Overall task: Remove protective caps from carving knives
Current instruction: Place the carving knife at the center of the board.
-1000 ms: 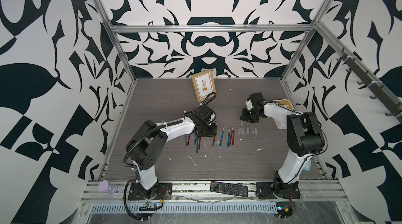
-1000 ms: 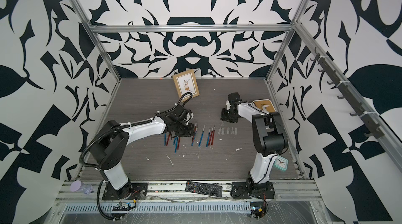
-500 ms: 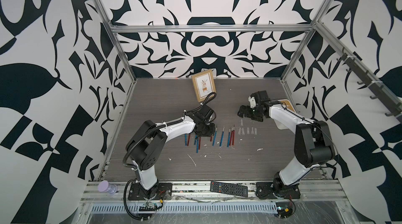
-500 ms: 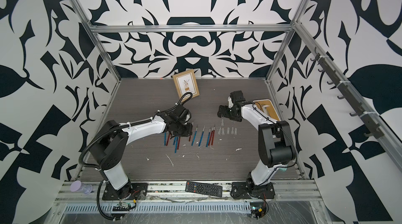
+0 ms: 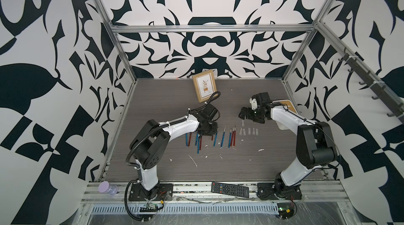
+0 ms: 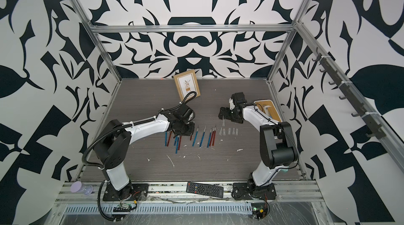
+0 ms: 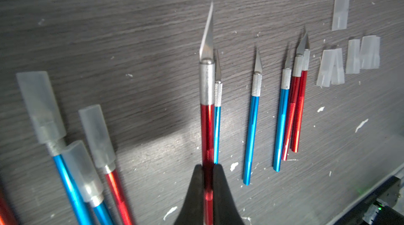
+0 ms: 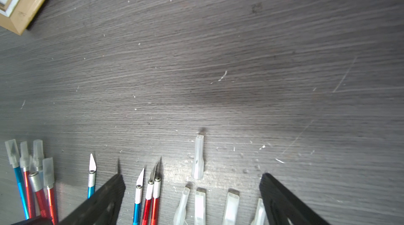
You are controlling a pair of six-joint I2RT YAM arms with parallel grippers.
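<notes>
Red knife (image 7: 207, 112), blade bare, gripped in left jaws above mid-bench; right jaws spread wide, empty, over loose caps (image 8: 197, 158). Lay knife flat beside uncapped row (image 7: 253, 114) before fetching capped knives (image 7: 96, 134).

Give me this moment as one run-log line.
left claw: shut on red carving knife, blade bare | right claw: open over loose protective caps | capped knives: several
</notes>
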